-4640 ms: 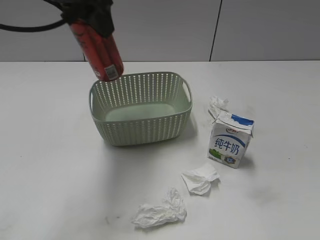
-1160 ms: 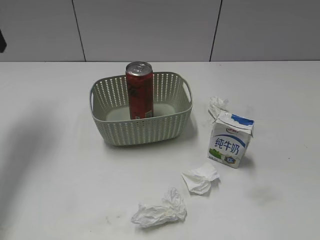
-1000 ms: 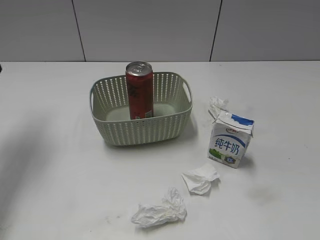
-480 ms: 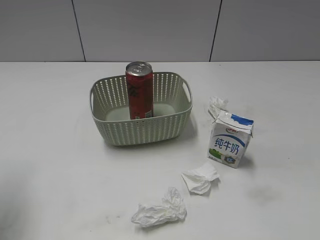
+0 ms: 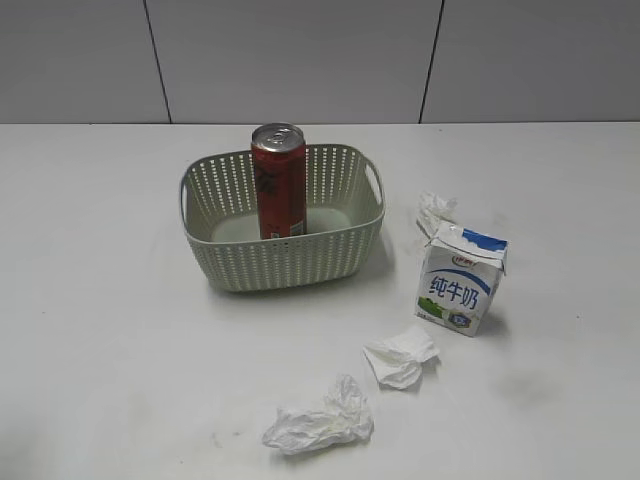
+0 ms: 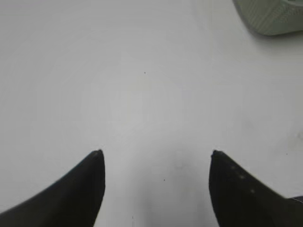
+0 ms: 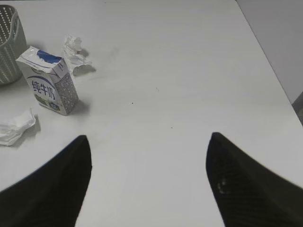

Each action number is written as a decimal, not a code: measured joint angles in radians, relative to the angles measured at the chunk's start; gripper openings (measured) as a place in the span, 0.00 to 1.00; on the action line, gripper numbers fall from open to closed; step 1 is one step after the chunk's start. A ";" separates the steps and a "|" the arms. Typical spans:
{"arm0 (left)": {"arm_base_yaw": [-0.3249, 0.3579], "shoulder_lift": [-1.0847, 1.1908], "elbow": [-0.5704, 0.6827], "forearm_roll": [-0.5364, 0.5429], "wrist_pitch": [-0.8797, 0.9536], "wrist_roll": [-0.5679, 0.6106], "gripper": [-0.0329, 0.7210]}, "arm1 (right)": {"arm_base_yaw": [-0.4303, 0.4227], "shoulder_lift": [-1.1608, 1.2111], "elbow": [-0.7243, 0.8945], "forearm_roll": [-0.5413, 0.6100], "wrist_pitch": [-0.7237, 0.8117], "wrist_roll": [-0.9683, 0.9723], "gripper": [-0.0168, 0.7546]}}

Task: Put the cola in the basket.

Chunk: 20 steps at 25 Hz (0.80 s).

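Cola point(image 5: 280, 180) upright inside basket point(image 5: 290, 262), centre. Milk carton point(image 5: 460, 278) at four o'clock of it. Left gripper point(image 6: 156, 158) spread wide, right gripper point(image 7: 147, 142) likewise, both empty. Placing looks finished; next, only parking arms clear.

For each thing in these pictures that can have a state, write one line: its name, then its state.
cola: upright inside the basket, top unopened.
basket: upright, holding only the can.
milk carton: standing, apart from the basket.
tissues: three, crumpled on the table.
left gripper: open, empty.
right gripper: open, empty.
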 joint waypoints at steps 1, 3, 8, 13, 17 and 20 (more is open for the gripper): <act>0.000 -0.032 0.025 0.000 0.000 0.000 0.74 | 0.000 0.000 0.000 0.000 0.000 0.000 0.76; 0.000 -0.087 0.069 0.001 0.002 0.000 0.72 | 0.000 0.000 0.000 0.000 0.000 0.000 0.76; 0.000 -0.207 0.090 0.005 0.008 0.002 0.71 | 0.000 0.000 0.000 0.000 0.000 0.000 0.76; 0.000 -0.293 0.101 0.005 0.044 0.002 0.71 | 0.000 0.000 0.000 0.000 0.000 0.000 0.76; 0.000 -0.334 0.118 0.007 0.070 -0.001 0.71 | 0.000 0.000 0.000 0.000 0.000 0.000 0.76; 0.000 -0.356 0.120 0.014 0.073 -0.012 0.71 | 0.000 0.000 0.000 0.000 0.000 0.000 0.76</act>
